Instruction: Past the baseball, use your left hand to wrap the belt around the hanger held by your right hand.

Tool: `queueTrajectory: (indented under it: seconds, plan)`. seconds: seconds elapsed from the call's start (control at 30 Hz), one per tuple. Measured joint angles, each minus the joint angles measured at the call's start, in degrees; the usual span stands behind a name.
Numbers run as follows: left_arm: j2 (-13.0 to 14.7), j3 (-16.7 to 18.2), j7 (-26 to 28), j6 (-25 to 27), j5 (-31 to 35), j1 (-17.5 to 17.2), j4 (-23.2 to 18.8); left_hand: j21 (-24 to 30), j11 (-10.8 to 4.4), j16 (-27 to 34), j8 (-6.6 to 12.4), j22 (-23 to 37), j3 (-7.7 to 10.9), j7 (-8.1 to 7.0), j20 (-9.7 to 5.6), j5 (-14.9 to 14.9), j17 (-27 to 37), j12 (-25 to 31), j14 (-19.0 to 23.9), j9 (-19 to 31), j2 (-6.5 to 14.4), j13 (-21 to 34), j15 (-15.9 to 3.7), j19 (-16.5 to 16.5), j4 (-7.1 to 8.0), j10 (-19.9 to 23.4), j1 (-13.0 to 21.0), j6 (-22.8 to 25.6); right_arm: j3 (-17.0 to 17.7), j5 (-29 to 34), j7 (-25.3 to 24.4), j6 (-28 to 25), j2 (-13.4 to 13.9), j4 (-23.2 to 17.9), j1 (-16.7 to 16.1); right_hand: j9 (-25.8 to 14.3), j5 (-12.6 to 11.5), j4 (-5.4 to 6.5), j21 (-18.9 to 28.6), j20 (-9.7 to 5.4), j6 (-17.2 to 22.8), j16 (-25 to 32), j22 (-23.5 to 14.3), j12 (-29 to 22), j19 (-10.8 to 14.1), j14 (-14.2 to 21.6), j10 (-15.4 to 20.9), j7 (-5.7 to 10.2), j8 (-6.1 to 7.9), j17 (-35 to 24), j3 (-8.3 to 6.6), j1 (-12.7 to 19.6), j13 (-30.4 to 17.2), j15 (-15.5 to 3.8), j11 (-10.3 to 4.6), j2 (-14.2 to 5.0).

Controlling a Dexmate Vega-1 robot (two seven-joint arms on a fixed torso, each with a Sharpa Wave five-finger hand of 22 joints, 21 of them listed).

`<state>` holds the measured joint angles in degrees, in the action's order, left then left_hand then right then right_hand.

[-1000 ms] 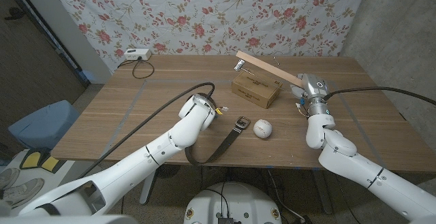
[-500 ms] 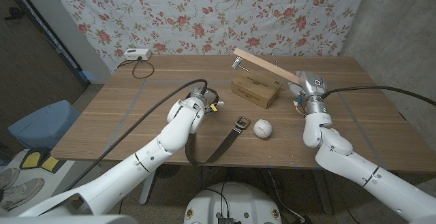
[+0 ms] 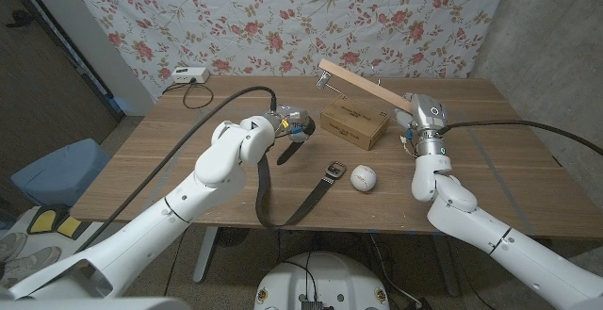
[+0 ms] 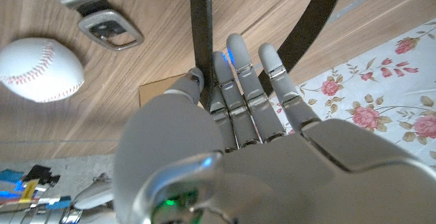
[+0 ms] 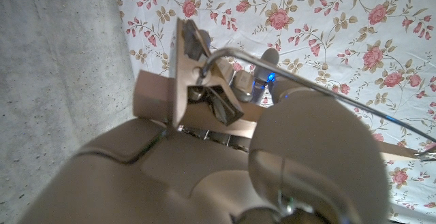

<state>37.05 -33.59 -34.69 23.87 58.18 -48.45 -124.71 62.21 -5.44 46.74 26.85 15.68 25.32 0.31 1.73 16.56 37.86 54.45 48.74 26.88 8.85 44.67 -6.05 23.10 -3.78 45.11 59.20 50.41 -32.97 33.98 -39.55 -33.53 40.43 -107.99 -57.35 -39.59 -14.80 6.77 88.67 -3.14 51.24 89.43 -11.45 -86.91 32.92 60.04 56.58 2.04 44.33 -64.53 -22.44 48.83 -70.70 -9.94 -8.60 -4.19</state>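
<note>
Wooden table (image 3: 170, 159) before a floral backdrop. The right hand (image 3: 421, 114), frame right, grips the hanger (image 3: 358, 85); its bar runs upper-left to lower-right. The left hand (image 3: 292, 126), frame centre, holds the belt (image 3: 273, 211), looping down, buckle beside the baseball (image 3: 364, 177).

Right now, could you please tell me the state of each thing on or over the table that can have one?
belt: one end lifted by the left hand, buckle end lying on the table, not yet around the hanger.
hanger: held up above the table by the right hand.
baseball: resting on the table beside the buckle.
cardboard box: closed, on the table.
left hand: fingers gripping the belt.
right hand: gripping the hanger.
</note>
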Motion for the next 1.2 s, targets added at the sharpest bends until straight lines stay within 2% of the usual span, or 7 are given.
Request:
queueTrajectory:
  seconds: [0.2,0.27,0.47,0.5,0.57,0.8,1.2]
  plan:
    - [1.84,0.59,0.64,-0.48,-2.83,1.70,-1.20,0.49,0.01,-0.65,0.21,0.00,-0.16,0.20,-0.31,0.43,0.26,-0.21,0.20,0.06,-0.01,0.06,-0.19,-0.31,0.16,0.01,-0.01,-0.40,-0.94,0.65,-0.71,0.16,-1.17,1.79,1.36,-0.12,0.00,0.00,0.00,0.00,-0.41,-0.02,0.00,-0.44,0.00,0.00,-0.73,-0.20,0.46,0.00,0.00,-0.01,-0.01,0.00,-0.10,-0.01]
    - [2.33,0.91,3.02,-2.15,-11.51,2.24,-1.39,0.66,0.01,-0.81,0.21,-0.25,-0.17,0.22,-0.31,0.77,0.26,-0.21,0.41,0.84,-0.01,0.18,0.02,-0.31,0.16,0.01,-0.01,-0.42,-1.13,0.78,-0.91,0.38,-1.39,2.09,1.62,-0.08,0.00,0.00,0.00,0.00,-0.41,-0.03,0.00,-0.44,0.00,0.00,-0.73,-0.20,0.46,0.00,0.00,-0.11,0.00,0.00,-0.10,-0.11]
    - [3.61,1.69,3.02,-2.15,-11.51,4.32,-1.47,0.96,0.04,-1.21,1.11,-0.26,-0.23,0.32,-0.31,1.31,0.52,-0.43,0.72,0.88,-0.25,0.59,-0.29,-0.31,0.23,0.60,-0.25,-0.54,-1.13,1.08,-1.41,0.81,-1.39,2.09,1.62,0.06,0.00,0.00,0.00,0.00,-0.42,-0.09,-0.01,-0.89,0.00,-0.43,-0.74,-0.20,0.46,-0.01,0.01,-0.22,0.01,0.00,-0.09,-0.22]
    - [3.71,1.70,6.35,-4.87,-22.80,4.54,-1.47,1.24,0.04,-1.26,1.12,-0.31,-0.23,0.27,-0.31,1.33,0.52,-0.43,0.72,0.88,-0.33,0.62,-0.29,-0.31,0.23,0.61,-0.32,-0.58,-1.85,1.13,-1.55,0.97,-2.12,3.38,2.55,0.06,0.00,-0.01,0.00,0.00,-0.42,-0.09,-0.01,-0.89,0.00,-0.49,-0.75,-0.19,0.46,-0.01,0.01,-0.23,0.01,0.07,-0.09,-0.22]
    - [3.98,1.70,7.11,-5.31,-24.76,5.12,-1.47,1.41,0.04,-1.26,1.32,-0.52,-0.23,0.32,-0.30,1.45,0.56,-0.62,0.72,0.89,-0.33,0.62,-0.29,-0.30,0.23,0.61,-0.32,-0.93,-1.93,1.18,-1.77,1.14,-2.19,3.65,2.64,0.06,0.00,-0.01,0.00,0.00,-0.43,-0.09,-0.01,-0.90,0.00,-0.51,-0.83,-0.18,0.75,-0.01,0.01,-0.23,0.02,0.09,-0.01,-0.22]
    - [4.72,1.00,8.87,-5.59,-27.85,7.38,-1.82,2.24,0.12,-2.04,3.43,-0.79,-0.23,0.22,-0.30,2.32,1.05,-0.86,1.03,0.90,-0.55,1.13,-0.60,-0.30,0.23,0.71,-0.54,-1.46,-2.07,1.51,-2.88,2.02,-2.28,4.44,2.68,0.32,0.00,0.09,0.00,0.00,-0.52,-0.10,-0.01,-1.28,0.01,-0.52,-1.04,-0.10,0.81,-0.03,-0.09,-0.24,0.04,0.09,-0.20,-0.22]
    - [4.50,-3.36,9.67,-5.46,-27.44,16.83,-2.68,3.28,0.09,-3.13,4.33,-1.32,-0.40,0.44,-0.93,3.10,1.59,-1.30,1.35,0.91,-0.54,1.37,-0.52,-0.30,0.39,0.75,-0.52,-2.07,-2.26,2.62,-6.54,4.65,-2.47,6.14,2.41,0.33,0.00,0.25,0.00,0.07,-0.73,0.00,-0.01,-1.71,-0.51,-0.51,-1.08,0.11,1.25,-0.06,-0.25,-0.24,0.02,0.10,-0.21,-0.22]
